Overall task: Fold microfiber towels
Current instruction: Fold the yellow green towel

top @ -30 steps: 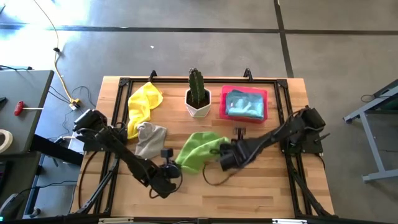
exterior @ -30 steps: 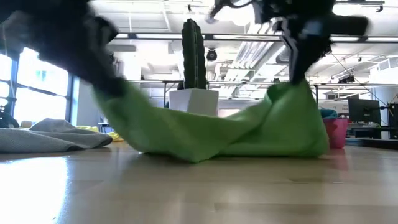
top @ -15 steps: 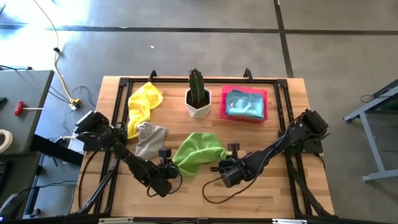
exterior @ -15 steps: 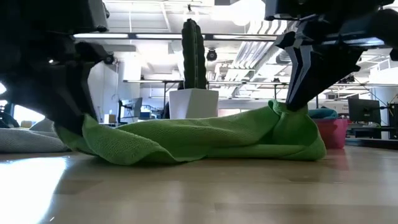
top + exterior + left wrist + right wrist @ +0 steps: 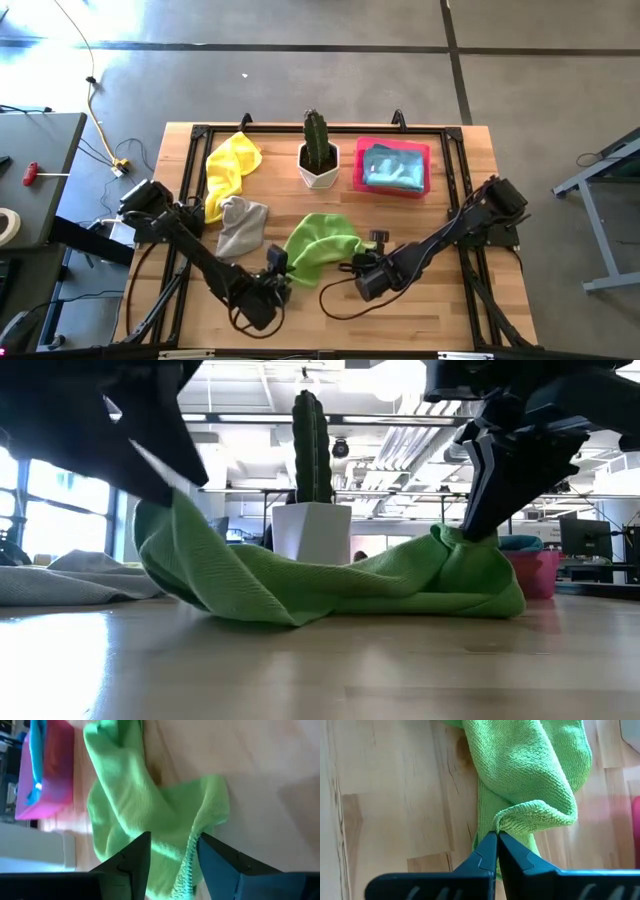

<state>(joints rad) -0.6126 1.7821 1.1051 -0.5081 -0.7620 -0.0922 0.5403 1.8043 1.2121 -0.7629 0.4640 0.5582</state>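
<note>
The lime green towel (image 5: 320,243) is bunched up around the middle of the table (image 5: 440,305), a bit toward the front edge, and both arms are on it. The right gripper (image 5: 497,836) has its fingers pinched tight on a folded corner of the cloth, on the side facing the right edge. The left gripper (image 5: 171,851) is at the opposite end of the green towel, fingers parted with the towel's edge sitting in the gap between them; in the low view that end is lifted up off the wood, so it looks draped there rather than clamped.

Other towels: a grey towel (image 5: 241,225) lies crumpled just beside the green one toward the left edge, and a yellow towel (image 5: 229,170) is behind that, near the back-left corner, with the two touching. A light blue towel (image 5: 392,167) sits inside the pink tray (image 5: 358,170) near the back edge toward the right. A cactus (image 5: 316,141) in a white pot (image 5: 319,175) stands at the back edge's middle, just beside the tray.
</note>
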